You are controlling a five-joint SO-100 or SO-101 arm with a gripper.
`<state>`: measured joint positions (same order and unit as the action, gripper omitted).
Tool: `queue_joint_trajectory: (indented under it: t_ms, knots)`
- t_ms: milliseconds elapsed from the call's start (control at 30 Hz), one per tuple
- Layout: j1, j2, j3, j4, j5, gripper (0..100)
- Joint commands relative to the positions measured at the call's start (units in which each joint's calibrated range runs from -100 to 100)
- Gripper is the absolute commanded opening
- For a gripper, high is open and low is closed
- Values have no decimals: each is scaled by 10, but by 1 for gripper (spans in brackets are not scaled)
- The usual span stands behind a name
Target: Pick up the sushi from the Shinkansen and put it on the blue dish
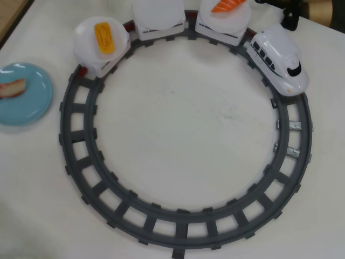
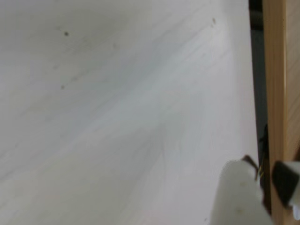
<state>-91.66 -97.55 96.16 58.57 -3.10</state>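
Note:
The sushi (image 1: pixel 12 88), whitish-pink with red edges, lies on the blue dish (image 1: pixel 27 105) at the left edge of the overhead view. The white Shinkansen (image 1: pixel 280 59) stands on the track at the upper right, nose pointing down-right. It pulls three cars with white plates: one holds a yellow egg piece (image 1: pixel 105 36), the middle plate (image 1: pixel 159 13) is bare, and one holds an orange salmon piece (image 1: pixel 226 5). The gripper (image 2: pixel 260 183) shows only in the wrist view, at the bottom right corner over bare table. Two white fingers are visible, and nothing is seen held.
The grey circular track (image 1: pixel 180 224) fills most of the overhead view. A dark arm part (image 1: pixel 291 16) sits at the top right corner. In the wrist view a wooden edge (image 2: pixel 274 93) runs down the right side beside the white table (image 2: pixel 117 117).

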Motion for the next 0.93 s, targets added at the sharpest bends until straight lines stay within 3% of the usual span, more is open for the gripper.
queue_joint_trajectory:
  t_ms: [0,900]
  knots:
    - [-8,-3,10,-5,1,6]
    - [-3,-3,10,-5,-1,6]
